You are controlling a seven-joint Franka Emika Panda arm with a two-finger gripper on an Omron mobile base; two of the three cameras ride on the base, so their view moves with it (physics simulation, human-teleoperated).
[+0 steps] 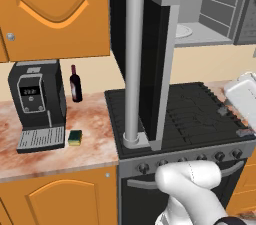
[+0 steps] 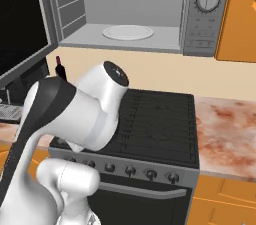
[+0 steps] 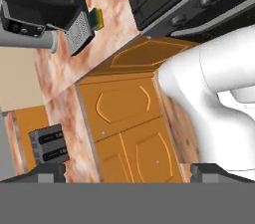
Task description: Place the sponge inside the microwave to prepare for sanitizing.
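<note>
Left base view, running left to right: black coffee machine (image 1: 37, 104) sitting on the marbled desk (image 1: 95, 139) below an orange wall cabinet (image 1: 55, 11); sponge (image 1: 75, 137), yellow with a dark green top, lying flat on the desk just beside the machine's drip tray at its right front corner; dark wine bottle (image 1: 75, 84) standing upright against the back wall behind it; microwave (image 1: 200, 14) hanging above the black stove (image 1: 180, 119), its door swung wide open toward the camera, with the long grey bar handle (image 1: 133, 64) running down the middle of the frame. Right base view: microwave cavity lying open, white turntable (image 2: 128, 32) sitting bare on its floor, control dial (image 2: 207, 0) at the right. Hand view: sponge (image 3: 96, 19) showing near the top, touching the corner of the coffee machine's tray; orange base cabinet doors (image 3: 129, 128) lying below; tool (image 3: 127, 173) appearing as two dark tips spread wide apart, holding nothing, well apart from the sponge.
</note>
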